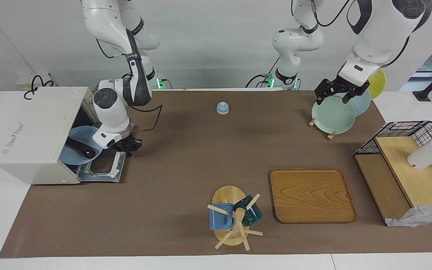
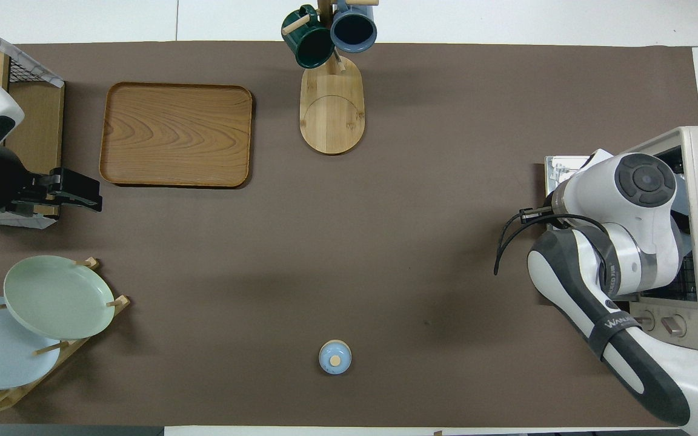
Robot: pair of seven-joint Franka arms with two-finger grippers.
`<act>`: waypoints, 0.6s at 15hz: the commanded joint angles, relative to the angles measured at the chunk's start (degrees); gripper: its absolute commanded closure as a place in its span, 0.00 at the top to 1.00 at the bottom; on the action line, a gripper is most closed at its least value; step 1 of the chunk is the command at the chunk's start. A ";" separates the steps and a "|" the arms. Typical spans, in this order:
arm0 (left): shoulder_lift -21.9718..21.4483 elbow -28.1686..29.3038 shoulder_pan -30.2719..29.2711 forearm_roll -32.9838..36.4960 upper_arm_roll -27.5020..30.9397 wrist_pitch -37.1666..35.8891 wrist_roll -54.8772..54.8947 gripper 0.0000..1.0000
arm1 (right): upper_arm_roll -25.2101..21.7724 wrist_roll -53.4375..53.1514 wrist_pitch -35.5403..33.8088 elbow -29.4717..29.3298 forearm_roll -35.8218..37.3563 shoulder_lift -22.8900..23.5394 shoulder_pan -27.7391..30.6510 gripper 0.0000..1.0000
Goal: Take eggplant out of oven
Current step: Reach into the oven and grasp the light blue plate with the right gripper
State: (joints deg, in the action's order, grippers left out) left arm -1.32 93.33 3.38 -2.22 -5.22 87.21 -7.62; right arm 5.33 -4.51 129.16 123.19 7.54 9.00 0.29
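A cream-white oven sits at the left of the facing view; inside it a glossy purple-black eggplant lies on a pale blue plate. The surface is matte brown. At centre top is a small blue bell. The tray shows orange-brown wood grain. A blue mug and a dark green mug hang low in the frame. At upper right stand mint, light blue and yellow plates.

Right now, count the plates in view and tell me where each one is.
4. Three stand in the wooden rack near the left arm's base: a green plate, a pale blue plate and a yellow plate. A blue plate holding the eggplant sits in the oven.
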 commanded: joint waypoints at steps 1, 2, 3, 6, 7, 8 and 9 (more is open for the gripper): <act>-0.44 -0.17 -0.48 0.55 -0.23 -0.64 -0.29 1.00 | 0.12 -3.56 -11.60 -6.71 -0.07 -2.75 -1.17 0.39; -0.44 -0.17 -0.48 0.55 -0.23 -0.64 -0.29 1.00 | 0.03 -4.62 -15.21 -8.56 0.11 -3.89 -1.17 0.80; -0.44 -0.17 -0.48 0.55 -0.23 -0.64 -0.29 1.00 | -0.06 -5.06 -18.21 -10.06 1.07 -4.34 -1.17 0.80; -0.44 -0.17 -0.48 0.55 -0.23 -0.64 -0.29 1.00 | -0.32 -3.49 -19.47 -10.08 2.83 -5.31 2.42 0.80; -0.44 -0.17 -0.48 0.55 -0.23 -0.64 -0.29 1.00 | -0.23 -2.18 -18.86 -9.29 3.01 -5.57 4.00 0.80; -0.44 -0.17 -0.48 0.55 -0.23 -0.64 -0.29 1.00 | -0.23 -1.56 -16.77 -7.63 3.01 -5.83 4.54 0.78; -0.44 -0.17 -0.48 0.55 -0.23 -0.64 -0.29 1.00 | -0.23 -1.46 -14.57 -5.52 3.01 -6.71 4.72 0.77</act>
State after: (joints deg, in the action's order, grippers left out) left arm -1.32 93.33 3.38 -2.22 -5.22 87.21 -7.62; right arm 4.59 -6.87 110.74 113.73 9.87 3.30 3.70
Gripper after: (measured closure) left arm 0.000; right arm 0.225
